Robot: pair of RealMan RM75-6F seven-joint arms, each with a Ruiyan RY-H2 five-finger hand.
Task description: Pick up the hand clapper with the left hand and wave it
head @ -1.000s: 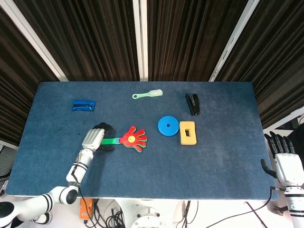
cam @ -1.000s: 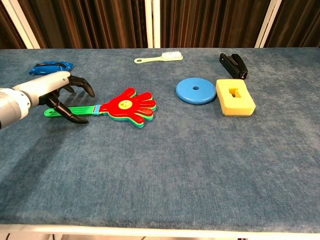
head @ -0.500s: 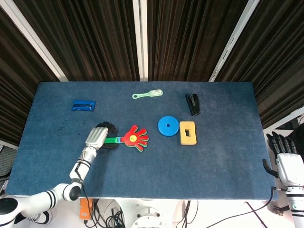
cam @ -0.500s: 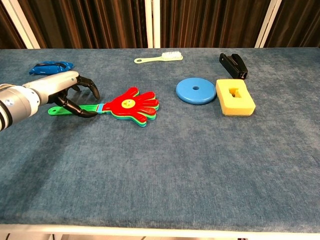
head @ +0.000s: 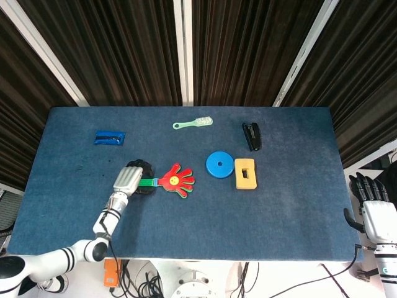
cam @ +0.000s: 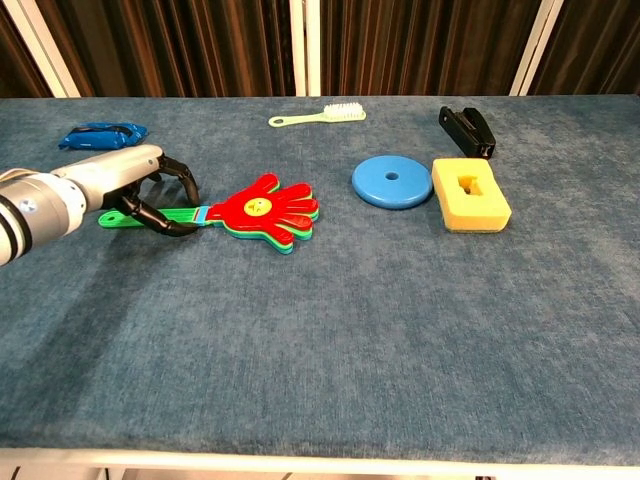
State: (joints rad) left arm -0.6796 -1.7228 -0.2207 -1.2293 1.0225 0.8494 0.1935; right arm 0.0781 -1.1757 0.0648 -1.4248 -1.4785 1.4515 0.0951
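The hand clapper (head: pixel 175 180) (cam: pixel 262 210) lies flat on the blue table, its red, green and yellow palms pointing right and its green handle (cam: pixel 150 215) pointing left. My left hand (head: pixel 128 180) (cam: pixel 135 185) arches over the handle. Its fingers come down behind the handle and the thumb (cam: pixel 165 227) in front, with the handle lying between them on the cloth. The grip is not closed. My right hand (head: pixel 374 208) hangs beyond the table's right edge, fingers apart and holding nothing; only the head view shows it.
A blue disc (cam: pixel 391 182) and a yellow block (cam: pixel 471 195) sit right of the clapper. A black stapler (cam: pixel 467 130) and a green brush (cam: pixel 318 116) lie further back. A blue packet (cam: pixel 102 133) lies just behind my left hand.
My left hand has slid right along the handle and lowered, its fingers curling closer around it. The clapper has shifted slightly to the right. The right hand is unchanged.
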